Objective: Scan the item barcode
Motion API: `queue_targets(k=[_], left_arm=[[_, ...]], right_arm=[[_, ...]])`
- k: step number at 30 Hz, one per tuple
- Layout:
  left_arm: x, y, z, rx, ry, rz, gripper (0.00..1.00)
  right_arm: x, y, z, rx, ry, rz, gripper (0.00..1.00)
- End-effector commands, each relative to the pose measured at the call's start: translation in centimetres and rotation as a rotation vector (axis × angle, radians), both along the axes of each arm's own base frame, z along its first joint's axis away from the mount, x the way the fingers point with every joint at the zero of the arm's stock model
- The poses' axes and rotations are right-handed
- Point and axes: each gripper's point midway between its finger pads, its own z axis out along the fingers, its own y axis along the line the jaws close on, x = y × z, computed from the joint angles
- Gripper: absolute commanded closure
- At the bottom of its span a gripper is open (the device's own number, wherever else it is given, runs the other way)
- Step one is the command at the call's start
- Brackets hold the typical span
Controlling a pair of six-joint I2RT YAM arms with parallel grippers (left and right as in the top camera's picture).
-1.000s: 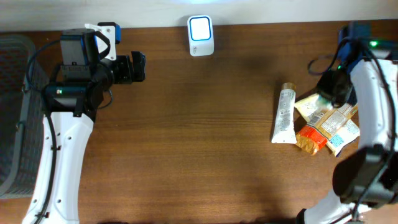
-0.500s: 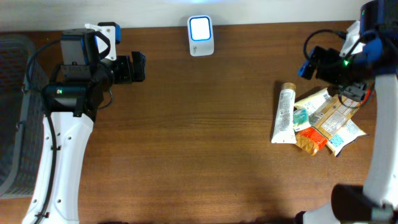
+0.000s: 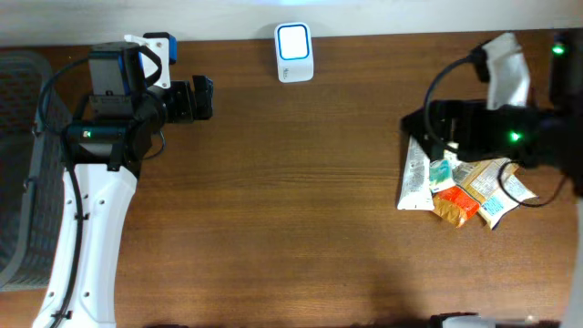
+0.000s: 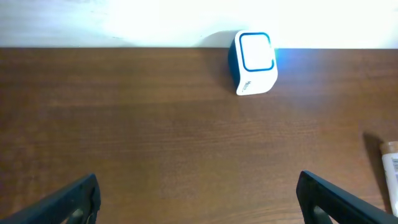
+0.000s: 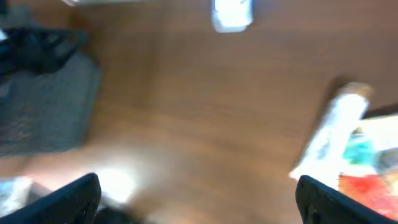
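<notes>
Presently, the left gripper [image 4: 198, 190] stood with its two black fingers [image 4: 74, 200] wide apart and nothing between them. It hung above the brown wooden table [image 3: 291, 210] at the rear left and faced along the rear edge. Its wrist camera looked toward the white box-shaped scanner with a blue-lit face [image 3: 293, 53], which stood upright at the rear centre of the table, well apart from both arms.

The right gripper [image 5: 199, 186] was likewise spread wide and held nothing. In the overhead view it sat over the rear part of the item pile at the right side of the table. Its wrist view was blurred.

The items lay together on the table. A white plastic tube [image 3: 414, 182] lay at the left edge of the pile, its rear end hidden under the right arm. An orange foil packet [image 3: 455, 203] lay just beside it, touching pale printed packets [image 3: 501, 187]. No item was gripped, and no barcode could be made out.

A grey mesh basket [image 3: 18, 164] stood at the far left.
</notes>
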Motion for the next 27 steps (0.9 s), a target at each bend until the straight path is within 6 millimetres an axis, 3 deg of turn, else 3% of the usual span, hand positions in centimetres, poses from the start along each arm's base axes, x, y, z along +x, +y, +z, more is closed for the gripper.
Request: queue_targets(k=[1,3,5,10,14,17,20,24,27], left_arm=[[0.0,-0.1,0.3,-0.005,-0.007,0.001,0.01],[0.0,-0.1,0.3,-0.005,-0.006,0.001,0.01],[0.0,-0.1,0.3,-0.005,-0.007,0.0,0.01],[0.0,-0.1,0.3,-0.005,-0.006,0.001,0.01],[0.0,-0.1,0.3,-0.005,-0.006,0.001,0.01],[0.0,-0.1,0.3,-0.005,-0.006,0.001,0.01],[0.0,-0.1,0.3,-0.005,-0.006,0.001,0.01],[0.0,-0.1,0.3,-0.005,-0.007,0.001,0.01],[0.0,-0.1,0.3,-0.005,-0.007,0.001,0.01]], right_arm=[[-2.1,-3.9,2.9,-0.181,-0.203,-0.15,0.01],[-3.8,-4.9,3.9,-0.197,-0.322,-0.201,0.01],[-4.7,-5.6,3.3,-0.191,-0.408,-0.24,0.01],[-5.2,-7.0,-1.4,-0.176,-0.659,-0.323,0.01],[-5.0,-7.0,-9.3,-0.151,-0.89,-0.343,0.01],[-4.7,-6.7,-13.5,-0.135,-0.964,-0.33,0.01],[-4.3,-6.8,-17.0,-0.126,-0.986,-0.335,0.02],[-3.6,-6.8,-19.9,-0.125,-0.988,-0.334,0.01],[-3.1,-6.8,-22.7,-0.111,-0.906,-0.337,0.01]])
